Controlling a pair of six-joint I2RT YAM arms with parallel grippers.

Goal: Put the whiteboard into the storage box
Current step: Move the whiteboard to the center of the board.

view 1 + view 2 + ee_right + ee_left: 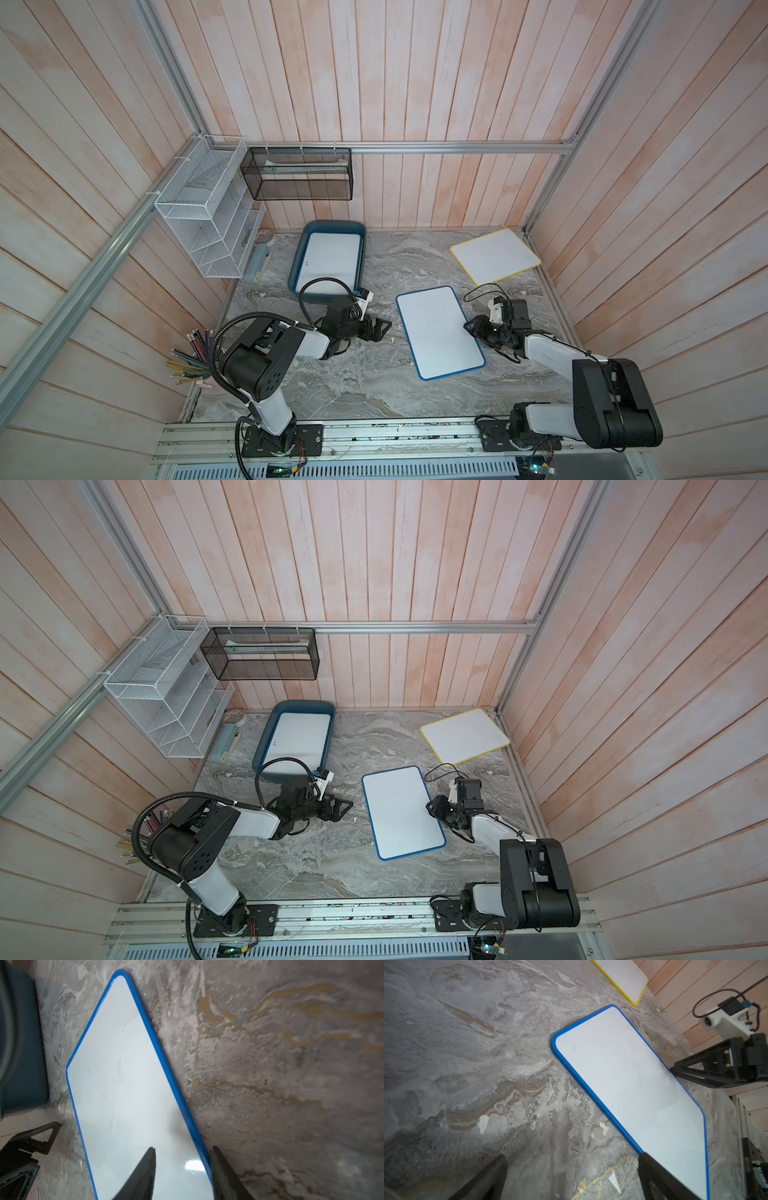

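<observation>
Blue-framed whiteboard [438, 332] lies flat on the marble tabletop [353, 386], right in the middle, outside the storage box [296, 270] that stands just back-left of it. Right gripper [468, 327] is low at the board's right long edge, jaws parted and straddling the blue frame, not pinching it. Left gripper [379, 328] hovers between box and board, jaws spread wide. A third whiteboard [330, 262] lies inside the box; the yellow-framed whiteboard [494, 255] sits back right.
</observation>
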